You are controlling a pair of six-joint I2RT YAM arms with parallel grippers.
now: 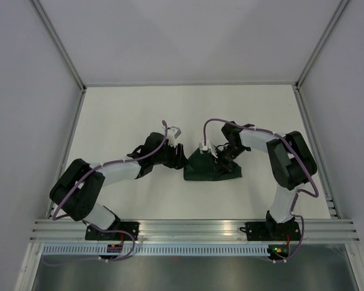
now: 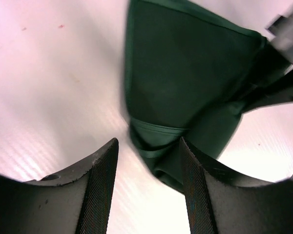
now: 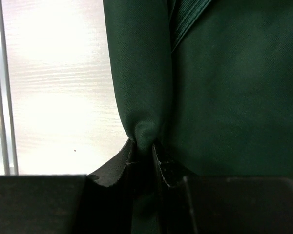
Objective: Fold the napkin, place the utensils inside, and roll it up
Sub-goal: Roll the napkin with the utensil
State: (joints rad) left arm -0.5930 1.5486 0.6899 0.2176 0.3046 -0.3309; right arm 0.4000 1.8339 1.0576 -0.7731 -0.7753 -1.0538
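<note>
The napkin (image 1: 206, 171) lies on the table (image 1: 139, 115) near its middle, between the two arms, already folded into a dark green shape with one wide side and one narrow end. Its long axis goes from left to right across the table. The wide side is toward the arm bases and the narrow end points to the far side.

The right gripper (image 1: 221, 160) is over the right part of the cloth. In its wrist view the jaws are closed on a rounded fold of the napkin, and the fabric comes up out of the pinch. So this arm is holding the cloth.

The left gripper (image 1: 179, 156) stands at the left edge of the napkin, a little above it. Its fingers (image 2: 100, 190) are apart. A folded corner of the cloth shows between them, close to the one on the right in that view, and nothing is clamped.

From the left gripper the napkin lies ahead and to the right. I think the next move is the left arm's: its jaws must first go to the napkin's near edge and come down before they close, while the right arm keeps the fold.
</note>
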